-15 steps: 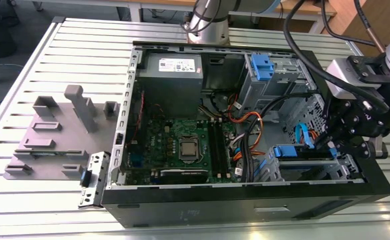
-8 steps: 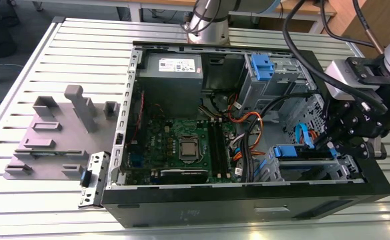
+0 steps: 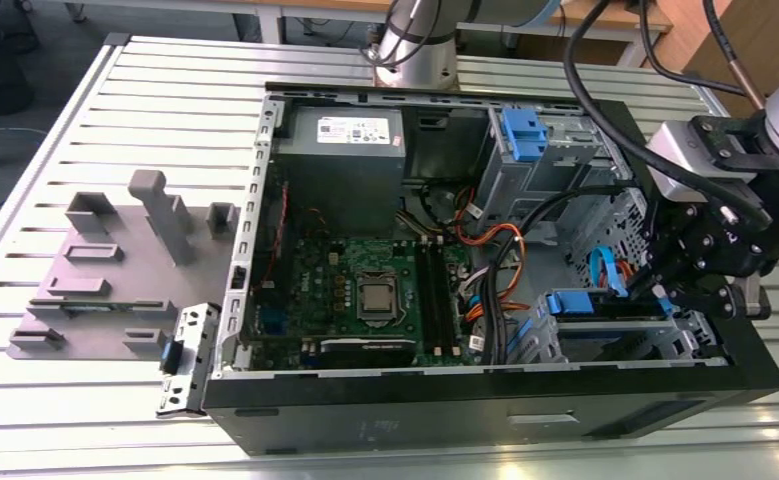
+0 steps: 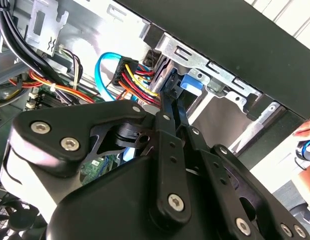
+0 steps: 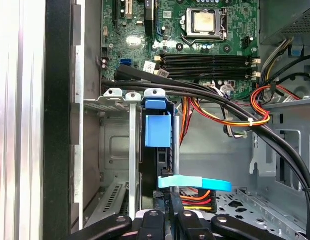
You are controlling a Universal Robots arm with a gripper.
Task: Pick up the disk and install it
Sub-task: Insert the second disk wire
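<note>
Figure: The gripper point(image 3: 699, 287) at the drive cage point(image 5: 114, 145) of an open computer case point(image 3: 496, 400), with the disk point(image 5: 157, 131) standing in a slot just ahead of its fingertips.

In the first wrist view the disk sits on edge in the cage, blue handle toward the motherboard point(image 5: 195, 45) and away from the gripper, long axis running straight from the fingertips to the handle. The fingers point(image 4: 170, 125) lie pressed close together along the disk's near end; whether they pinch it cannot be told. A black cable bundle point(image 5: 205, 92) crosses just beyond the handle, and a light-blue data cable point(image 5: 195, 183) and coloured power leads point(image 4: 137, 75) lie right beside the fingertips. Judged risks: a slightly tilted disk could bind against the slot rails, and the linkage could snag or pinch these leads.
</note>
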